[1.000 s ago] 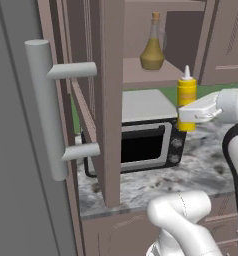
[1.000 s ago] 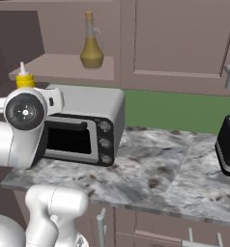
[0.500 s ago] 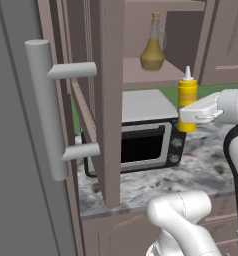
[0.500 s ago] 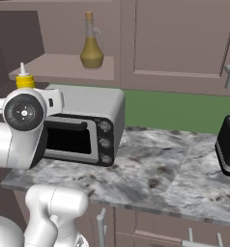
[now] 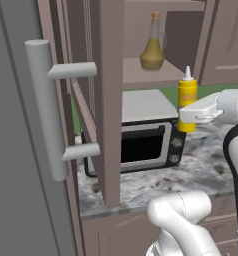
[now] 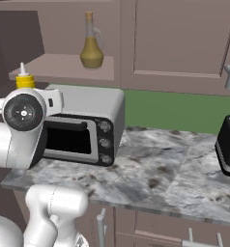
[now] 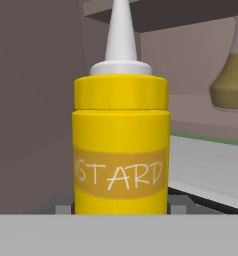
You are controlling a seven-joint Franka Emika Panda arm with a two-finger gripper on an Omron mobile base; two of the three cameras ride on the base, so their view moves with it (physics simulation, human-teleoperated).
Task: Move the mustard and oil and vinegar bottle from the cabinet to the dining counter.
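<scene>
By the toaster oven [image 5: 141, 135], the tool [image 5: 190, 116] holds the mustard [image 5: 187, 102] upright; oil and vinegar bottle [image 5: 153, 46] on cabinet [image 5: 141, 77] shelf.

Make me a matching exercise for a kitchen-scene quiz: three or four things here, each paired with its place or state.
Things:
1. mustard
2. oil and vinegar bottle
3. toaster oven
4. toaster

Places or states:
A. black, at the counter's far right in the right base view
B. on the cabinet shelf
C. gripped by the tool, upright, off the shelf
D. on the counter below the open shelf

Pairs: 1-C, 2-B, 3-D, 4-A
</scene>
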